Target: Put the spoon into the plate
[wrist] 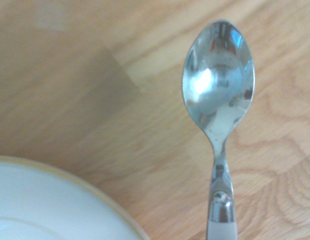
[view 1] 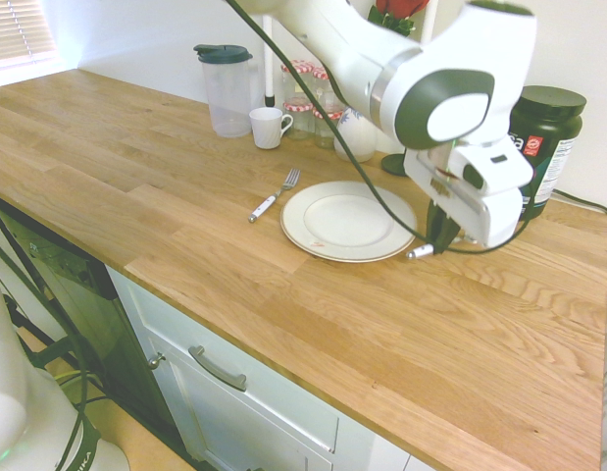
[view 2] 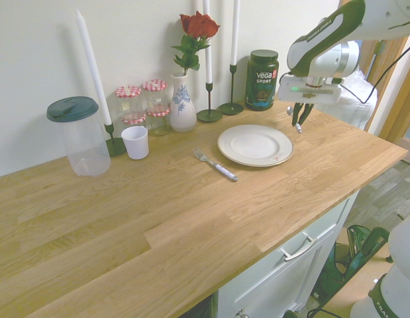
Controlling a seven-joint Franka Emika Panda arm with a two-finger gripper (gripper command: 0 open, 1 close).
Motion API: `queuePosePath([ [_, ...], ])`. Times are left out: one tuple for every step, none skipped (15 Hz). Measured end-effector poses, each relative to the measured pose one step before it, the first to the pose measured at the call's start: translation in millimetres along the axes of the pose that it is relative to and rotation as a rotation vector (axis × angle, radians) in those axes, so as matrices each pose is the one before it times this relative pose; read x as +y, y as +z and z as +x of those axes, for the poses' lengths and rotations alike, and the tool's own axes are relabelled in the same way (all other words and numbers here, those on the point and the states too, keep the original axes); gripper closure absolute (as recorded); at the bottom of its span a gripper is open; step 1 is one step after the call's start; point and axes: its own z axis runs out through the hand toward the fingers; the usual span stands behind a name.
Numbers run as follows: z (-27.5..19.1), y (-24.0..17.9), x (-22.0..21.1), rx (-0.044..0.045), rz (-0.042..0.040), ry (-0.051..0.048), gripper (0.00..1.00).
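Spoon (wrist: 218, 85), with its shiny metal bowl and pale handle, is gripped by the handle in the closed fingers (view 1: 441, 228), just beyond the right rim of the plate (view 2: 256, 145); it is beside the plate rather than on it, and whether it touches the wood beneath is hard to tell. In the wrist view the hollow of the bowl faces the camera and catches bright reflections, with the gold-edged rim of the plate near it and wood grain behind. The white arm (view 1: 450, 103) reaches in over the right part of the tabletop (view 1: 313, 324), its fingers pointing down; the plate lies flat, round and cream-white, with a thin darker line at its edge; the fork (view 2: 216, 166) lies on the wood just left of the plate, apart from it, its metal tines toward the far side and its white handle toward the near edge. Along the far side, from left to right, stand a clear pitcher (view 2: 85, 142) with a dark lid, a white mug (view 2: 135, 142), a group of glass jars (view 2: 155, 109) with red-and-white lids, a white vase (view 2: 182, 106) with a blue pattern and red flowers (view 2: 199, 26), and a dark tub (view 2: 261, 79) marked Vega Sport; tall white candles (view 2: 93, 66) rise from dark holders (view 2: 209, 114) among them; below the near edge is a white cabinet front (view 1: 220, 343) with a metal handle (view 1: 217, 369).
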Motion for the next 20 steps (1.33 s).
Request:
queuePosePath([
  [-19.52,-22.61,-8.81,0.00209,0.02182,-0.05463,1.0],
  [-24.47,-12.91,-9.54,-0.00491,0.01437,-0.05804,1.0],
  [-28.28,-2.46,-9.83,-0.00646,0.00617,-0.06325,1.0],
  [-27.72,7.44,-8.92,-0.00321,-0.0008,-0.06448,1.0],
  [-25.27,14.43,-7.08,-0.00036,-0.00512,-0.06686,1.0],
  [-16.39,13.33,-3.29,0.00187,-0.00538,-0.06212,1.0],
  [-9.24,10.3,0.14,0.00148,-0.00761,-0.06285,1.0],
  [-3.22,6.76,2.26,0.00416,-0.00894,-0.06213,1.0],
  [0.03,3.08,1.84,0.01207,-0.00864,-0.0597,1.0],
  [0.42,2.86,1.46,0.0103,-0.00897,-0.04109,1.0],
  [-0.71,4.18,1.16,0.00141,-0.01213,-0.0249,1.0],
  [-1.39,5.75,0.98,-0.00064,-0.01018,-0.01192,1.0],
  [-1.83,6.5,1.47,-0.00148,-0.00622,-0.00551,1.0],
  [-1.74,6.6,1.89,-0.00222,-0.00615,-0.00361,1.0],
  [-0.55,4.92,1.75,-0.00249,-0.00601,-0.00191,1.0],
  [0.41,3.38,1.71,-0.00149,-0.00678,-0.00241,1.0],
  [-0.26,2.77,1.24,-0.00005,-0.00628,-0.00492,1.0],
  [-1.33,2.22,0.87,-0.0013,-0.00516,-0.00507,1.0],
  [-1.25,2.17,0.49,-0.00292,-0.00967,-0.00864,0.0],
  [-0.84,2.49,0.22,-0.00068,-0.01295,-0.00793,0.0],
])
